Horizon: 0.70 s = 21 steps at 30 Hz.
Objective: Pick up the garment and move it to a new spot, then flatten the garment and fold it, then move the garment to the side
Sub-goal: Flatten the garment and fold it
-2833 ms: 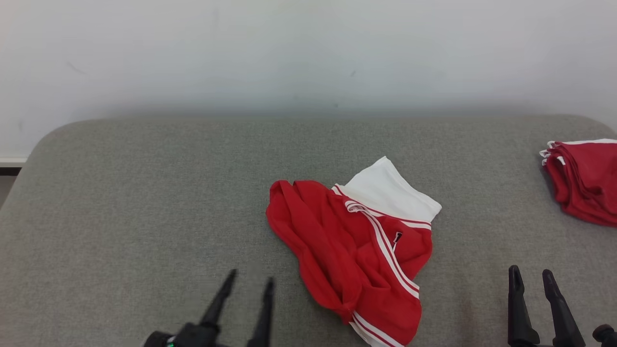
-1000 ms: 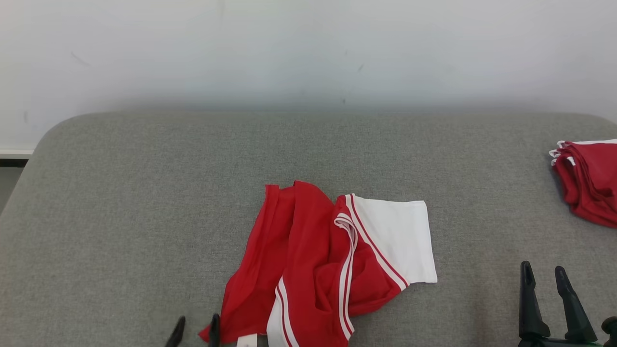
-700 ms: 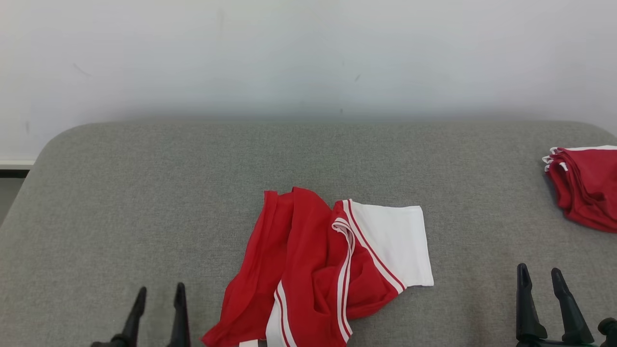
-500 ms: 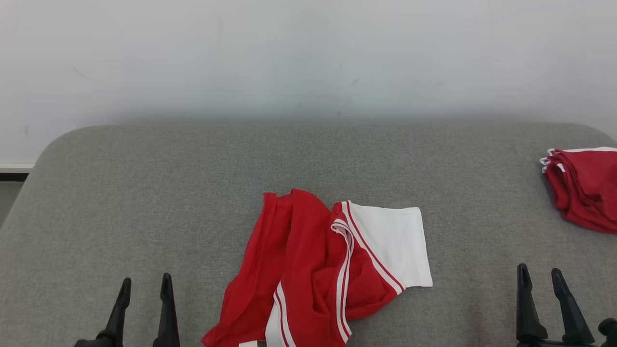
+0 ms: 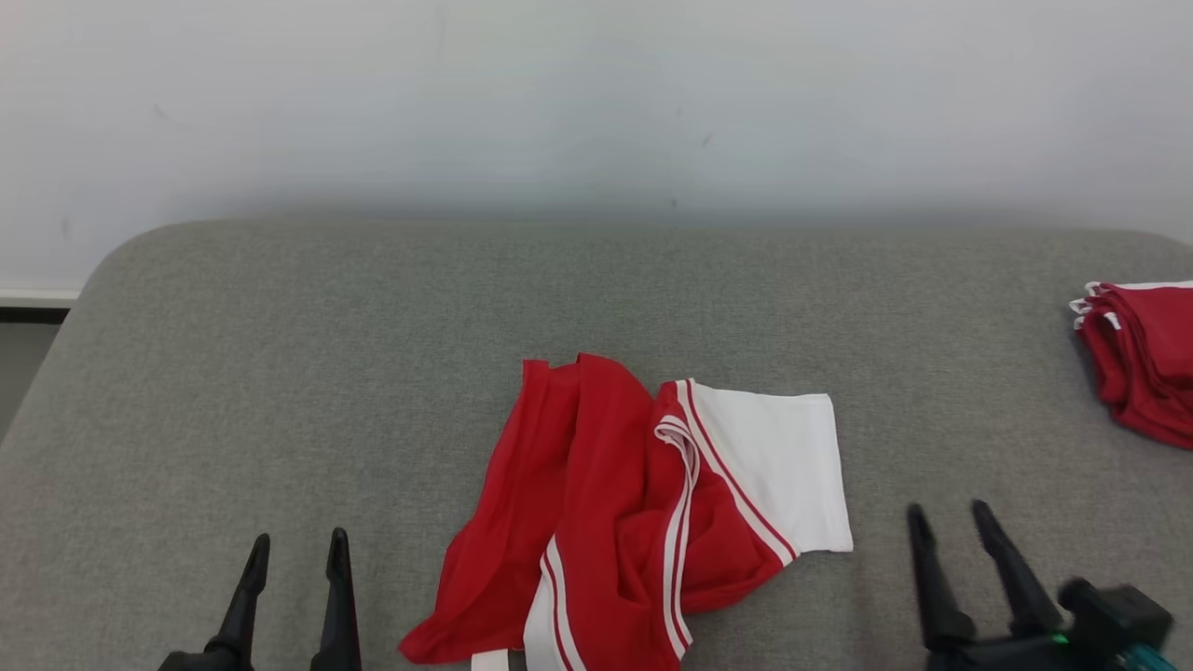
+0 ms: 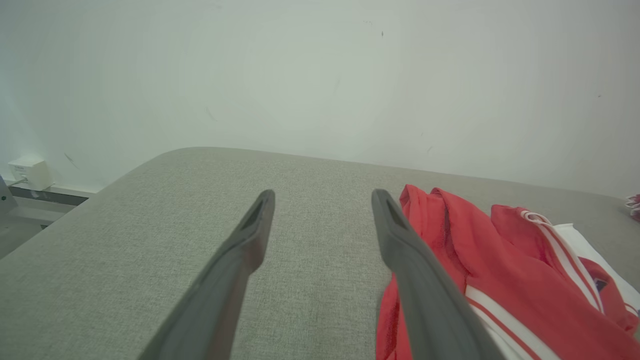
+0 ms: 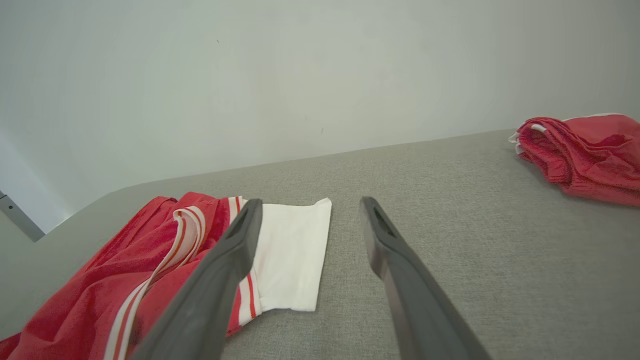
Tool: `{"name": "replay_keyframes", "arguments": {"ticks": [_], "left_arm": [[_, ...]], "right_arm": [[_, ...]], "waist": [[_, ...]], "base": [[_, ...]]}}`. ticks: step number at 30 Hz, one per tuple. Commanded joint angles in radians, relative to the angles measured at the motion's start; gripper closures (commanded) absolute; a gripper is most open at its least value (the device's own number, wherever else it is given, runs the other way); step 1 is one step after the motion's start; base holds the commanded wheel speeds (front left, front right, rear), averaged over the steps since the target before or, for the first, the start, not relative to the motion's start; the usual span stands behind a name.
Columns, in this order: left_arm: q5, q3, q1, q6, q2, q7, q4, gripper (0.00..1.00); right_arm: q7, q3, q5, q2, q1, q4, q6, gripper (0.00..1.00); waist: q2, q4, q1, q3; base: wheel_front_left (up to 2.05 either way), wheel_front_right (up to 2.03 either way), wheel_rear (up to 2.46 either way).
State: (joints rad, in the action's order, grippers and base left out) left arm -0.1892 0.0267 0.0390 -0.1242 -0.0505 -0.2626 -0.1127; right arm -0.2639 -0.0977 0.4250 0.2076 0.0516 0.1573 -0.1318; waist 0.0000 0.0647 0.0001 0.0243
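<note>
Along the near edge, the left gripper [image 5: 298, 540] points toward the far wall with its two fingers parted and nothing between them. It stands over bare grey surface [image 5: 280, 373], just left of the garment's near-left corner. At the near right, the right gripper [image 5: 949, 511] is likewise parted and empty, and its fingers lean a little to the left. The garment [image 5: 615, 531] lies crumpled on the surface between the two, touching neither. Its red bulk runs from the near-left corner up and away to a far edge near the middle. Its white panel [image 5: 778, 466] lies flat on the right side. From the right wrist view, that panel sits ahead and to the left of the gripper, so the right arm looks the nearer one for the white edge. From the left wrist view, the red cloth sits close to the right of the fingers, so the left arm looks better placed for the red hem. Judging by the bunching, flattening is yet to be done, and each arm would need to reach inward. Far right, well apart, rests a folded red pile [image 5: 1142, 363]; beyond it rises the pale wall [image 5: 596, 93].
</note>
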Motion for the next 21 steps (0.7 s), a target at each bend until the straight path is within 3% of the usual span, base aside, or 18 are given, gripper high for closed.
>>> {"name": "replay_keyframes", "arguments": {"ticks": [1, 10, 21], "left_arm": [[-0.01, -0.009, -0.014, -0.004, 0.0, -0.003, -0.003, 0.0], [-0.036, -0.054, -0.041, 0.01, 0.0, -0.003, -0.013, 0.0], [-0.073, -0.101, -0.085, 0.021, 0.0, -0.003, -0.029, 0.0]], "right_arm": [[0.008, -0.04, 0.005, 0.012, -0.051, 0.029, 0.003, 0.0], [0.112, -0.258, 0.015, 0.015, -0.318, 0.233, 0.003, 0.0], [0.189, -0.386, 0.024, -0.001, -0.557, 0.523, 0.003, 0.0]], "waist": [[0.0, 0.014, -0.0001, 0.01], [0.0, 0.081, -0.0001, 0.042], [0.0, 0.161, -0.0001, 0.091]], "base": [[0.0, 0.0, 0.0], [0.0, 0.0, 0.0], [0.0, 0.0, 0.0]]}}
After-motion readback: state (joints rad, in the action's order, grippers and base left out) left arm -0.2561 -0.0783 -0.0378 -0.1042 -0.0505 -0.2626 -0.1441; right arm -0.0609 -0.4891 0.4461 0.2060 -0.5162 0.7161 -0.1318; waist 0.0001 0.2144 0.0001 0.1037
